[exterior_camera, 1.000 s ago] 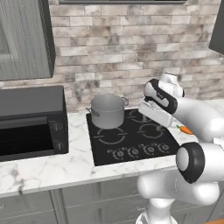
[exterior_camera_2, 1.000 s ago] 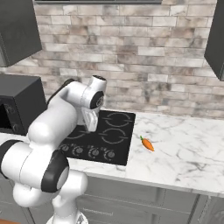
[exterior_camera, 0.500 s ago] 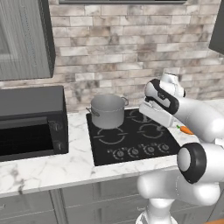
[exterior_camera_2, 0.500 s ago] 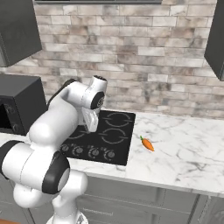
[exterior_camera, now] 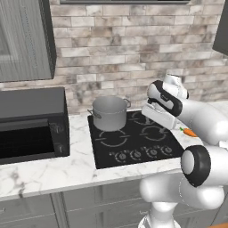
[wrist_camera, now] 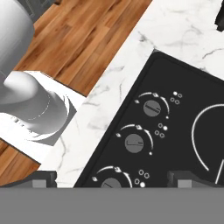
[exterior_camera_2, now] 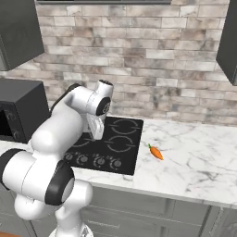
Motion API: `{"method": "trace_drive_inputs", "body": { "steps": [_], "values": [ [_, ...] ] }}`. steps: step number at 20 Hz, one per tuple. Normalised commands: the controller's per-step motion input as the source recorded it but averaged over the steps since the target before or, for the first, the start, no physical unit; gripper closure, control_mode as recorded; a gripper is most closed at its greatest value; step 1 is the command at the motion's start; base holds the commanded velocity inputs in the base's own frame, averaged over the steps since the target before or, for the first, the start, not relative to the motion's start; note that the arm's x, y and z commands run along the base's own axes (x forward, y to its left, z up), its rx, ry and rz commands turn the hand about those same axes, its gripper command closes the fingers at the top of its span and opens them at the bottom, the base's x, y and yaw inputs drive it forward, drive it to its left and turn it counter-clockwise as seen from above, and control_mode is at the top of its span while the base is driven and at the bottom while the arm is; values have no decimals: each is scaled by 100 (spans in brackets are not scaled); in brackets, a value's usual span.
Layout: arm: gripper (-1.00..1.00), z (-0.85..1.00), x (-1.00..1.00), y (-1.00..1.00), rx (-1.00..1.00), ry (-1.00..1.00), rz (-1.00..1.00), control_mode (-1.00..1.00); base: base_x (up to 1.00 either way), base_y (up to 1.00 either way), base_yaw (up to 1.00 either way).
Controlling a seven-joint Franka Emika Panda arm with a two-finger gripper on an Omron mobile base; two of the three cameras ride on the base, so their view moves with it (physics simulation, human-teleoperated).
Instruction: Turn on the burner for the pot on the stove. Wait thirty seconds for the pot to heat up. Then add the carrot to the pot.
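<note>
Tool (wrist_camera: 112,177) spread wide above stove (wrist_camera: 175,144) knobs (wrist_camera: 134,142)

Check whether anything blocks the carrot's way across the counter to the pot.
Nothing on the surfaces does: the carrot lies on bare marble right of the stove, and the pot stands on the rear-left burner. Only the robot's own arm hangs above the cooktop between them.

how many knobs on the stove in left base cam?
4, in a row along the front edge of the stove: knobs at and. None looks hidden; the arm sits behind and right of the row.
</note>
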Motion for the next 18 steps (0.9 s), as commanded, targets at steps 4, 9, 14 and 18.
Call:
{"method": "trace_drive_inputs", "body": {
  "steps": [4, 9, 14, 18],
  "values": [
    [-100, 0, 0, 0, 0, 0, 0, -100, 0, 0, 0],
    [-100, 0, 0, 0, 0, 0, 0, -100, 0, 0, 0],
    [-100, 0, 0, 0, 0, 0, 0, -100, 0, 0, 0],
    [-100, 0, 0, 0, 0, 0, 0, -100, 0, 0, 0]
  ]
}}
